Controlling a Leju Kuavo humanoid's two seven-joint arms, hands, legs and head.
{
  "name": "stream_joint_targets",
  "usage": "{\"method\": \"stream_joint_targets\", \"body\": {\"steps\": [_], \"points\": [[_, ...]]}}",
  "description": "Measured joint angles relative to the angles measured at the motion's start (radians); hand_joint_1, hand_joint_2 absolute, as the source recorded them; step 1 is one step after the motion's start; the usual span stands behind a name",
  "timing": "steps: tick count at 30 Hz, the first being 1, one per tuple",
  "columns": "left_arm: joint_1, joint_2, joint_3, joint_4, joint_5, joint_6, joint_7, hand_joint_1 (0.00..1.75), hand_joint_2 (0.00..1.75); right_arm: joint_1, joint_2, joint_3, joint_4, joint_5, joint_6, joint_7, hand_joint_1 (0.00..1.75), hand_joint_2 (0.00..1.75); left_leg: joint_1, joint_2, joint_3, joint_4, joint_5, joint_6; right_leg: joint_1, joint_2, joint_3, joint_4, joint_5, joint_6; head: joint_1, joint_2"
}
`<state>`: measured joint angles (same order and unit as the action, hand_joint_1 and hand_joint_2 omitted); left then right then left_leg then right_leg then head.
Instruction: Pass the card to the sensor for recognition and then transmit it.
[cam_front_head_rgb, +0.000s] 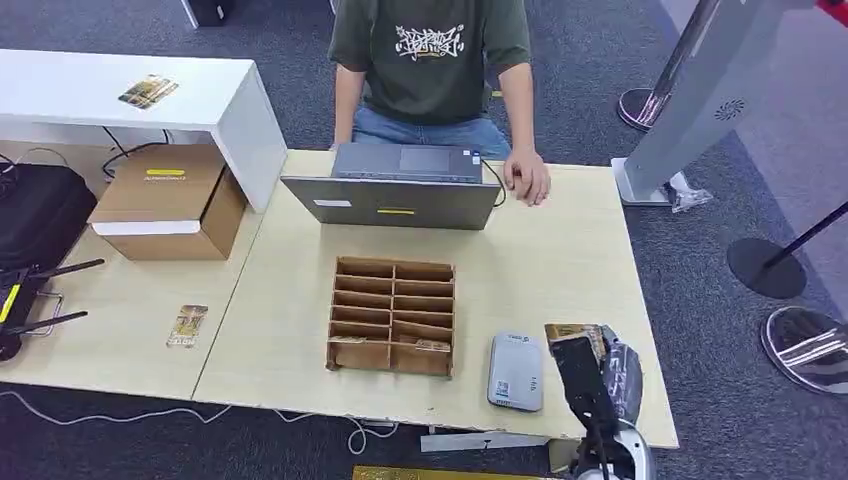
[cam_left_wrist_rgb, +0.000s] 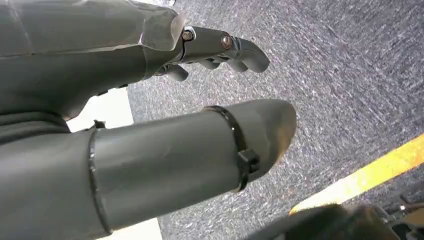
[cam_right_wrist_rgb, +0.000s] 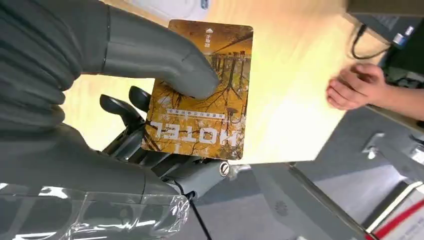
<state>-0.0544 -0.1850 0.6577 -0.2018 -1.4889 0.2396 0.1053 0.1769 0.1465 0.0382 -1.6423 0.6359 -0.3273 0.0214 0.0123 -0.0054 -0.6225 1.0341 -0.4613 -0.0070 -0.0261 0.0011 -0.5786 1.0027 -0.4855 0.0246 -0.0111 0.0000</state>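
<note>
We pinch the hotel card (cam_right_wrist_rgb: 202, 95) between thumb and fingers of our right hand (cam_front_head_rgb: 592, 375), just beside the grey sensor (cam_front_head_rgb: 516, 371) on the table (cam_front_head_rgb: 560, 260). Our left hand (cam_left_wrist_rgb: 150, 125) hangs empty, fingers apart, over the carpet. Next, we judge, the card must go over the sensor.

We could read one word for certain: "HOTEL", in large pale capitals on the orange-brown card (cam_right_wrist_rgb: 202, 95) that the right hand (cam_right_wrist_rgb: 150, 100) held under its thumb, shown upside down in the right wrist view. A finer line of print above that word and a small mark near the card's far edge were too small for us to make out. The person's dark T-shirt (cam_front_head_rgb: 430, 45) bore a white graffiti-style print that we could not decipher. The cardboard box (cam_front_head_rgb: 165, 200) carried a yellow label, unreadable.
</note>
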Motion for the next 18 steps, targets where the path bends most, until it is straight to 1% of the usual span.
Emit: {"method": "stream_joint_targets", "body": {"steps": [10, 18], "points": [[0.000, -0.004, 0.000, 0.000, -0.011, -0.003, 0.009, 0.00, 0.00, 0.019, 0.043, 0.031, 0.010, 0.010, 0.054, 0.024, 1.75, 1.75, 0.000, 0.000, 0.000, 0.000, 0.000, 0.000, 0.000, 0.000, 0.000, 0.000, 0.000, 0.000, 0.000, 0.000], [-0.001, -0.004, 0.000, 0.000, -0.019, -0.009, 0.008, 0.00, 0.00, -0.007, 0.061, 0.047, 0.056, -0.029, 0.059, 0.018, 1.75, 1.75, 0.000, 0.000, 0.000, 0.000, 0.000, 0.000, 0.000, 0.000, 0.000, 0.000, 0.000, 0.000, 0.000, 0.000]]}}
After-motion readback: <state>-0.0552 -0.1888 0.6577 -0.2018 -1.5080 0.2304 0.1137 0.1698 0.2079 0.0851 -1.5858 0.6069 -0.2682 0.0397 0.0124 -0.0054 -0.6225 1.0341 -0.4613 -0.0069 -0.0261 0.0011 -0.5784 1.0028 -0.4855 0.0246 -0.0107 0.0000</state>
